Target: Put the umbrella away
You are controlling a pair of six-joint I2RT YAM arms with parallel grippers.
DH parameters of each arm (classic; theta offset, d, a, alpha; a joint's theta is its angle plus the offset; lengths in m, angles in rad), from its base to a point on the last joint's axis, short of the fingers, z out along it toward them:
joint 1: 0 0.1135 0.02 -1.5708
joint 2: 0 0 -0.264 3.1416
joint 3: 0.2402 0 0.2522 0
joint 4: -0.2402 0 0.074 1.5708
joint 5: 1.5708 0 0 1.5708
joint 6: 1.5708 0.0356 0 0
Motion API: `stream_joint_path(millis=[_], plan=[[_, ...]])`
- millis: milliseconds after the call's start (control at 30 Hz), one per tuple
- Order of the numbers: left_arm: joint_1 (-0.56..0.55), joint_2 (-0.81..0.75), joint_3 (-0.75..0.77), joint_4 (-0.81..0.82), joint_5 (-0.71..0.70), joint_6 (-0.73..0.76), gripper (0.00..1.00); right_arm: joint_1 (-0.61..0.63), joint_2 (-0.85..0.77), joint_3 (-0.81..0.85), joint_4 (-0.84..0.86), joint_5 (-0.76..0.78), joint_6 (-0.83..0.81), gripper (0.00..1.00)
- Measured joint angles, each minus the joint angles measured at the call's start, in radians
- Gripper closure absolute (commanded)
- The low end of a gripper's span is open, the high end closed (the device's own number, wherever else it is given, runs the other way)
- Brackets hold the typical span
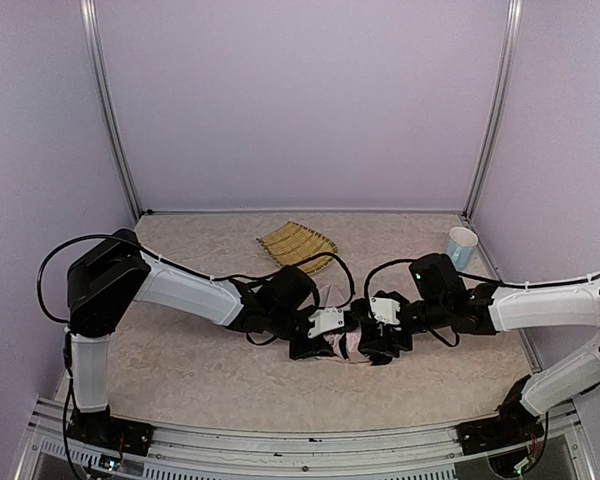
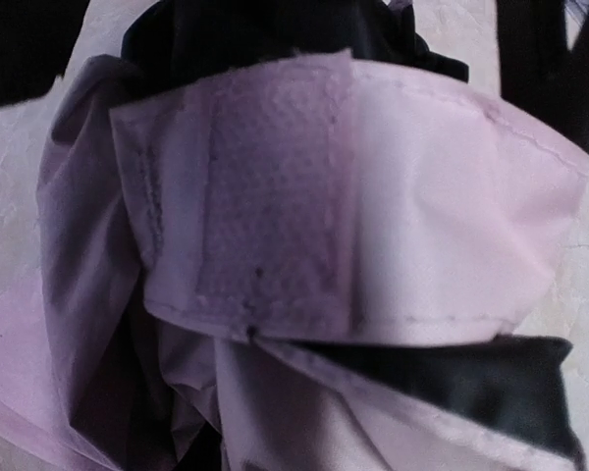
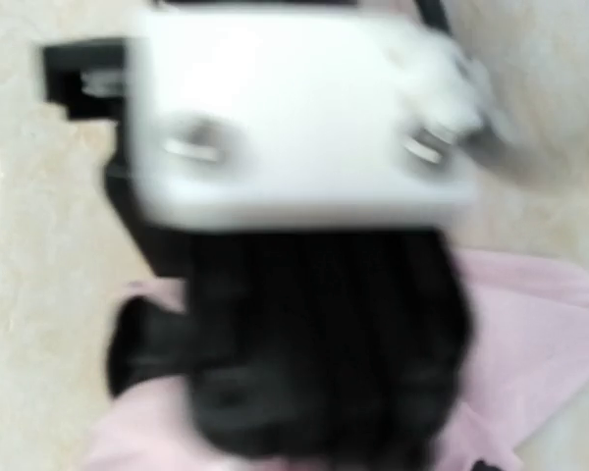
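Top external view: both arms reach inward and meet at the middle of the worktop (image 1: 180, 370), nearer the near edge than the far wall. The umbrella (image 1: 345, 348) lies there collapsed, mostly hidden under the left claw (image 1: 315, 340) and the right claw (image 1: 375, 340), which sit just beside each other on it. A woven tray (image 1: 296, 246) lies farther back, and a pale cup (image 1: 461, 246) stands at the far right.

Left wrist view is filled by a pale pink strap (image 2: 275, 226) wrapped across bunched pink and black fabric. Right wrist view is blurred: a white block (image 3: 294, 118) over black hardware, with pink canopy (image 3: 540, 324) beneath.

Whether either claw is clamped or open cannot be told.
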Motion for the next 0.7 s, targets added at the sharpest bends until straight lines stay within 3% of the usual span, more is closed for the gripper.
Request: stream_joint_path(millis=[367, 533, 700], plan=[[0.045, -0.021, -0.041, 0.065, -0.032, -0.155, 1.00, 0.009, -0.183, -0.021, -0.069, 0.098, -0.024, 0.14], [0.061, -0.106, -0.141, 0.120, -0.246, -0.227, 1.00, -0.021, -0.256, -0.042, -0.005, 0.052, 0.089, 0.14], [0.061, -0.212, -0.221, 0.140, -0.505, -0.202, 1.00, -0.056, -0.249, -0.048, 0.115, -0.032, 0.245, 0.15]])
